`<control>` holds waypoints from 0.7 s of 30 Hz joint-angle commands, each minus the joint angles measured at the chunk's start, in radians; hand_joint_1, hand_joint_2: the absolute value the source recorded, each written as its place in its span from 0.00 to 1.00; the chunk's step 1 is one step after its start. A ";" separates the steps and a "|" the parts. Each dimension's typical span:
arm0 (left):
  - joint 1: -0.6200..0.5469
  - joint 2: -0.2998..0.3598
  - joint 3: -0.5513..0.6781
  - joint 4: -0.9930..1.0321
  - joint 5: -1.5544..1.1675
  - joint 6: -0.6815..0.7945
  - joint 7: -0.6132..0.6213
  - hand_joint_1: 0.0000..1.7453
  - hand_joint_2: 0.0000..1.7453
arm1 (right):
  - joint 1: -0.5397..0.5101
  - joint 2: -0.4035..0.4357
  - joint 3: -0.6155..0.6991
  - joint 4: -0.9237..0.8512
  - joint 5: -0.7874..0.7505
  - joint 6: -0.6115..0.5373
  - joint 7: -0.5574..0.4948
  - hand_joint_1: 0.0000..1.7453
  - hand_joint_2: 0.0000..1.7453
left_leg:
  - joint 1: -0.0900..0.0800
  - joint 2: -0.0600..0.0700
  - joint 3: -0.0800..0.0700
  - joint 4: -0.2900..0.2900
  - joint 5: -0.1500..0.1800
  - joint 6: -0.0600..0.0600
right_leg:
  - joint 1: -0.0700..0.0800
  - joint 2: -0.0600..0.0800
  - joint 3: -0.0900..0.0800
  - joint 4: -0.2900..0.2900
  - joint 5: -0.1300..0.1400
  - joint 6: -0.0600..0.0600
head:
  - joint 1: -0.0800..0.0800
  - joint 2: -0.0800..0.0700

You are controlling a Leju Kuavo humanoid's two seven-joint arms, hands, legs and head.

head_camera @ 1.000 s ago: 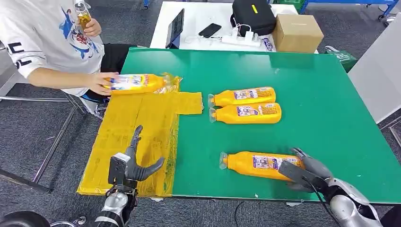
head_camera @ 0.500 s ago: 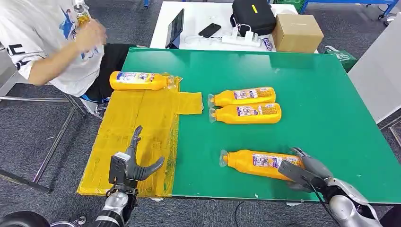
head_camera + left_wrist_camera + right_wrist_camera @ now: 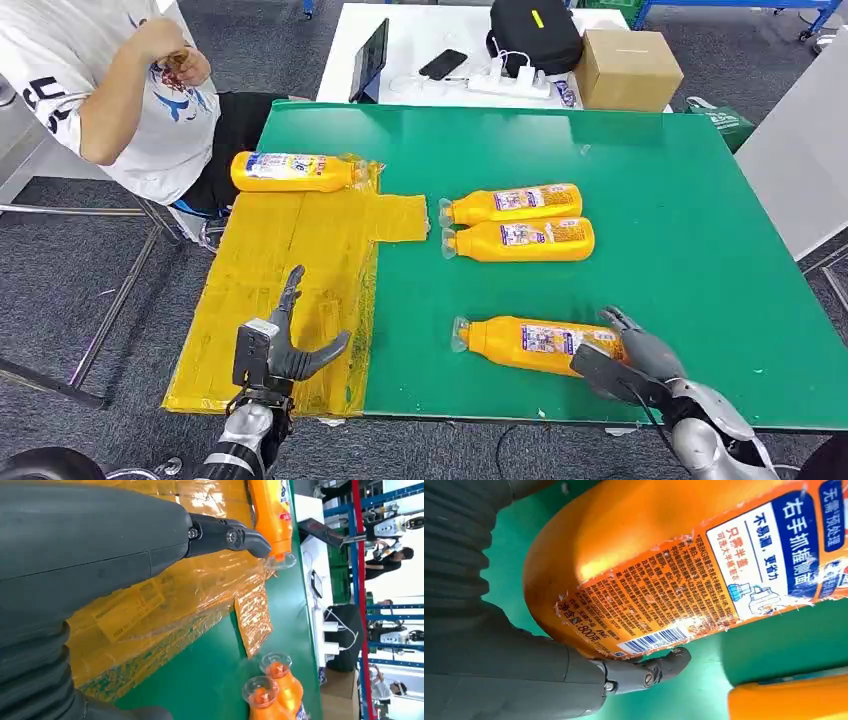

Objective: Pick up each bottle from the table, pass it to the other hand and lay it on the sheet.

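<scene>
Near the front edge of the green table (image 3: 680, 200) lies an orange bottle (image 3: 525, 343), cap toward the yellow sheet (image 3: 290, 260). My right hand (image 3: 630, 360) is open around its base, one finger over the far side and the thumb on the near side. Up close, a dark finger (image 3: 649, 670) lies along the bottle's side (image 3: 684, 555). My left hand (image 3: 275, 345) hovers open over the sheet's near end, holding nothing. Another bottle (image 3: 295, 171) lies at the sheet's far end. Two more bottles (image 3: 512, 204) (image 3: 520, 239) lie side by side mid-table.
A person (image 3: 110, 80) sits at the table's far left corner, both arms raised off it. Behind the green table a white table (image 3: 420, 40) carries a tablet, a phone, a black bag (image 3: 535, 35) and a cardboard box (image 3: 628, 68). The green table's right end is bare.
The person let go of the bottle on the sheet and pulled the arm back. My right hand and the near bottle shifted slightly left together. My left hand stayed put.
</scene>
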 commanded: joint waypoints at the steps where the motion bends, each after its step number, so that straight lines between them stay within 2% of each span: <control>1: -0.038 0.002 -0.013 0.065 0.002 -0.002 0.006 0.00 1.00 | -0.011 0.070 0.007 0.063 0.005 -0.003 -0.008 0.06 1.00 | 0.001 0.000 0.003 -0.001 -0.001 -0.001 | 0.002 -0.001 0.004 -0.002 0.000 -0.002 | 0.000 0.000; 14: -0.038 0.002 -0.013 0.065 0.002 -0.002 0.006 0.00 1.00 | -0.011 0.070 0.007 0.063 0.005 -0.003 -0.008 0.06 1.00 | 0.001 0.000 0.003 -0.001 -0.001 -0.001 | 0.001 -0.001 0.004 -0.002 0.000 -0.002 | 0.000 0.000; 16: -0.039 0.003 -0.013 0.066 0.001 -0.003 0.005 0.00 1.00 | -0.010 0.077 -0.001 0.065 0.008 -0.007 -0.019 0.20 1.00 | 0.001 0.000 0.005 -0.001 -0.001 -0.001 | 0.002 -0.001 0.005 -0.002 -0.001 -0.002 | 0.000 0.000; 17: -0.039 0.002 -0.014 0.067 0.001 -0.004 0.005 0.00 1.00 | -0.010 0.082 -0.002 0.067 0.013 -0.009 -0.024 0.47 1.00 | 0.001 0.000 0.002 -0.001 -0.001 -0.001 | 0.001 -0.001 0.003 -0.001 0.000 -0.001 | 0.000 0.000; 18: -0.040 0.002 -0.015 0.069 -0.001 -0.004 0.006 0.00 1.00 | -0.009 0.092 -0.005 0.067 0.017 -0.016 -0.031 0.65 1.00 | 0.001 0.000 0.004 -0.001 -0.001 -0.001 | 0.002 -0.001 0.004 -0.002 -0.001 -0.002 | 0.000 0.000; 19: -0.041 0.002 -0.016 0.072 -0.002 -0.004 0.007 0.00 1.00 | -0.008 0.096 -0.007 0.067 0.017 -0.017 -0.033 0.74 1.00 | 0.002 0.000 0.005 -0.001 -0.001 -0.001 | 0.002 -0.001 0.006 -0.002 -0.001 -0.002 | 0.000 0.000; 21: -0.042 0.001 -0.018 0.077 -0.003 -0.006 0.008 0.00 1.00 | -0.002 0.102 -0.009 0.062 0.020 -0.026 -0.039 0.81 1.00 | 0.001 0.000 0.002 -0.001 0.000 -0.001 | 0.001 -0.001 0.002 -0.001 0.000 -0.001 | 0.000 0.000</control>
